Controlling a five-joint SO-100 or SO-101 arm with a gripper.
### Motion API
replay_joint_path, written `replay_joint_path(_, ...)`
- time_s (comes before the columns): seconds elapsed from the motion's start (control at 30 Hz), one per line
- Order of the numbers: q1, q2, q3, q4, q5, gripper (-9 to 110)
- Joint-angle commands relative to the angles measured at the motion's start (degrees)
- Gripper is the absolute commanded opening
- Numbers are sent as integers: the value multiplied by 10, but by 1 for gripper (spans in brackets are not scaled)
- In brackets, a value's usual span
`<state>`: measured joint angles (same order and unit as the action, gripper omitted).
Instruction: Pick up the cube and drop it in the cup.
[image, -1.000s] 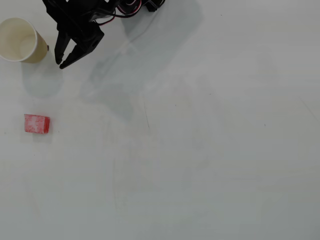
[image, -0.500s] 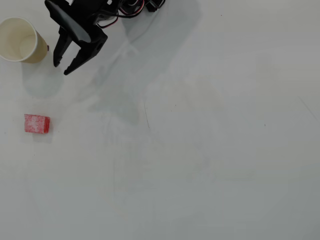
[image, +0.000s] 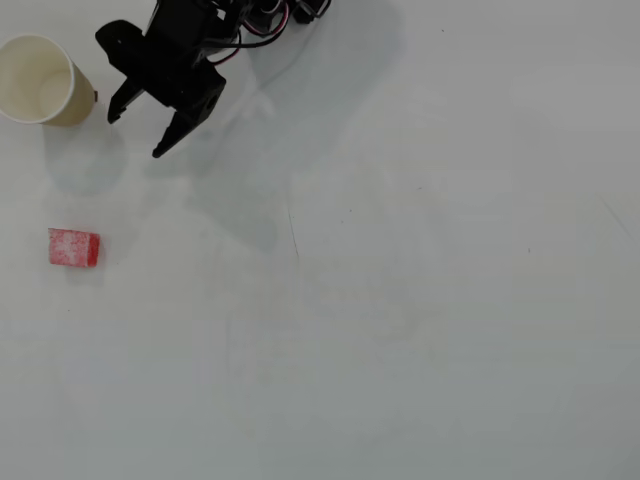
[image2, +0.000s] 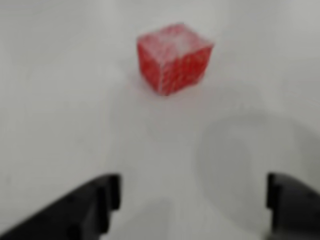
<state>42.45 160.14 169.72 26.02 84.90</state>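
The cube (image: 74, 248), a small red block with a whitish speckled top, lies flat on the white table (image: 420, 300) at about nine o'clock in the overhead view, close to the left edge of the frame and touching nothing. In the wrist view the cube (image2: 174, 57) sits at about twelve o'clock, blurred, one corner turned toward the camera, with bare table between it and the finger tips. The cup (image: 40, 79), cream-white inside with a tan outer side, stands upright at about ten o'clock in the overhead view, straight toward twelve o'clock from the cube and well apart from it; its mouth faces up, and its inside looks pale and bare. Just beside the cup, on its three o'clock side, the black gripper (image: 134, 133) hangs above the table with its jaws spread wide, one tip near the cup's wall and the other pointing toward the seven o'clock side; nothing is between them. The wrist view shows the same spread: one dark finger (image2: 82, 210) at seven o'clock and the other at five o'clock, with empty table between. The arm's body, with red and white wires, runs off the top edge at about eleven o'clock, and its soft shadow falls on the table toward four o'clock.
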Motion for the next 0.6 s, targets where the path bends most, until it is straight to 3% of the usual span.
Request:
replay_joint_path(0.0,-1,-68,-159,-14,-4,26)
replay_joint_path(0.57,-9,-283,-406,4,-3,26)
